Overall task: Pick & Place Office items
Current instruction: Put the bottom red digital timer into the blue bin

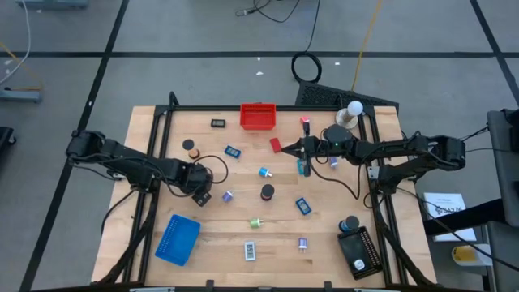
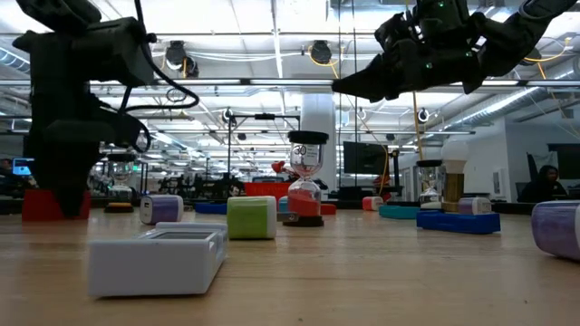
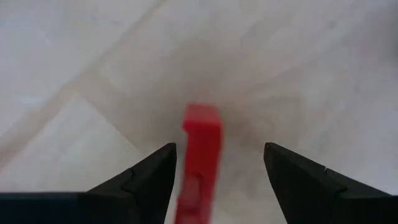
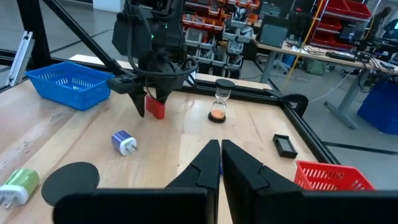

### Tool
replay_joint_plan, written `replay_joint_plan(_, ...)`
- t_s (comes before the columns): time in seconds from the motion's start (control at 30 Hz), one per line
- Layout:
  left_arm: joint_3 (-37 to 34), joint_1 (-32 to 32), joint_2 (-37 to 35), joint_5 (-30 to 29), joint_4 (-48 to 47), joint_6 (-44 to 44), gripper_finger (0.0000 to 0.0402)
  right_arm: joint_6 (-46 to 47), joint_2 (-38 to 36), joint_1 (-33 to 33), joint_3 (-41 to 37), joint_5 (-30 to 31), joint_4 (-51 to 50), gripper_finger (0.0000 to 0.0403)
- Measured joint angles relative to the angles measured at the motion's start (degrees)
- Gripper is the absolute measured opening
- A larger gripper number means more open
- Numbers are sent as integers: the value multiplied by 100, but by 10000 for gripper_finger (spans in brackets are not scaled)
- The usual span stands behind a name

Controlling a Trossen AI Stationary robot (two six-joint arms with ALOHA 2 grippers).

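- Judged step: a pick of one of the office items, the red block [image 3: 200,155], with the left gripper [image 3: 219,148] down at the bench [image 1: 324,251], left of middle.
- Fingers [image 3: 143,174] spread wide, one on each side of the red block, a clear gap on both sides; nothing held, no touch seen in the left wrist view.
- Could equally be a set-down just finished; cannot tell which from this one moment.
- If a pick: calls for closing squarely on the block's narrow faces, centred between the tips, then lifting straight up and carrying to a tray, perhaps the red tray [image 1: 258,116] at the far edge or the blue tray [image 1: 178,239] at the near left.
- Right gripper [image 4: 220,146] raised over the bench's right half, near a teal block [image 1: 302,166]; tips pressed together, empty.
- Other office items scattered across the bench, among them a green piece [image 2: 251,217] and a white-labelled rectangle [image 2: 159,261], both well apart from either gripper.
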Motion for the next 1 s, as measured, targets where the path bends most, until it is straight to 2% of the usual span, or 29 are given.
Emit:
replay_joint_plan(0.2, 171, 4, -170, 210, -53, 130, 262, 17, 0, 0, 0, 0, -2, 8)
replay_joint_plan(0.33, 236, 2, -384, 579, 20, 12, 260, 17, 0, 0, 0, 4, -2, 7)
replay_joint_plan(0.5, 236, -159, -416, 939, 100, -144, 232, 17, 0, 0, 0, 59, -4, 10)
replay_joint_plan(0.67, 236, -313, -416, 855, 121, -282, 193, 17, 0, 0, 0, 59, -4, 10)
replay_joint_plan(0.77, 236, -323, -416, 714, 106, -645, 186, 17, 0, 0, 0, 59, -4, 7)
replay_joint_plan(0.87, 236, -313, -416, 683, 84, -1052, 206, 17, 0, 0, 0, 59, -4, 7)
replay_joint_plan(1.0, 238, -313, -324, 465, 84, -1084, 257, 17, 0, 0, 0, 59, -4, 10)
